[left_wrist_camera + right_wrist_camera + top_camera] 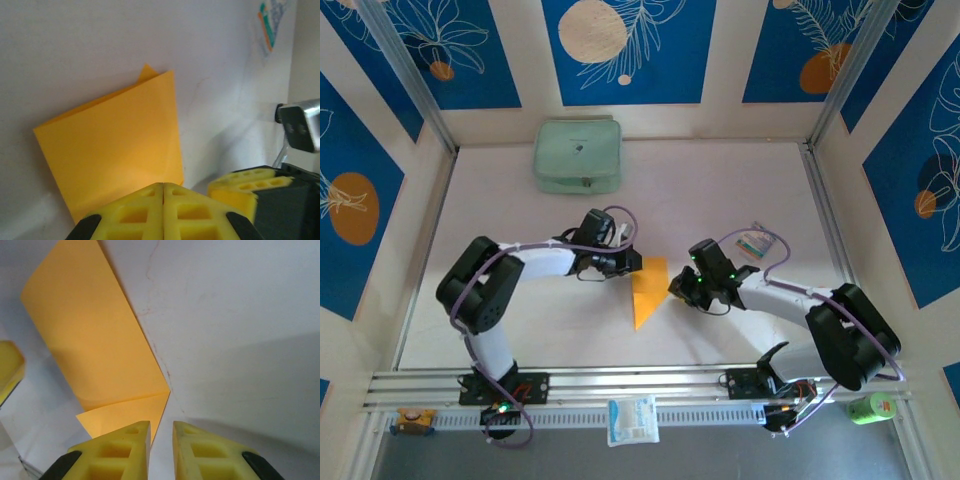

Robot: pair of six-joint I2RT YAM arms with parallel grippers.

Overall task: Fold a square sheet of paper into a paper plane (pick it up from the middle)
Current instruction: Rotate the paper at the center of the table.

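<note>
Likely light, limp, crease-prone, this thin folded orange-yellow paper sheet (648, 290) on the white worktop (720, 200) — best pinched at an edge; left fingers (140, 212) shut, right fingers (120, 450) narrowly apart.

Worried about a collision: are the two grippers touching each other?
Apart. The top view shows orange paper lying between the left gripper and the right gripper.

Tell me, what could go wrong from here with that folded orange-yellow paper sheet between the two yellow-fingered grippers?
The left gripper is shut at the near edge of the folded orange-yellow paper sheet; if it slides, it may drag the sheet and skew the fold.
In the left wrist view the layers do not line up at the far corner, so later folds may come out crooked.
The right gripper, jaws narrowly apart beside the paper's loose flap, could snag it.
</note>
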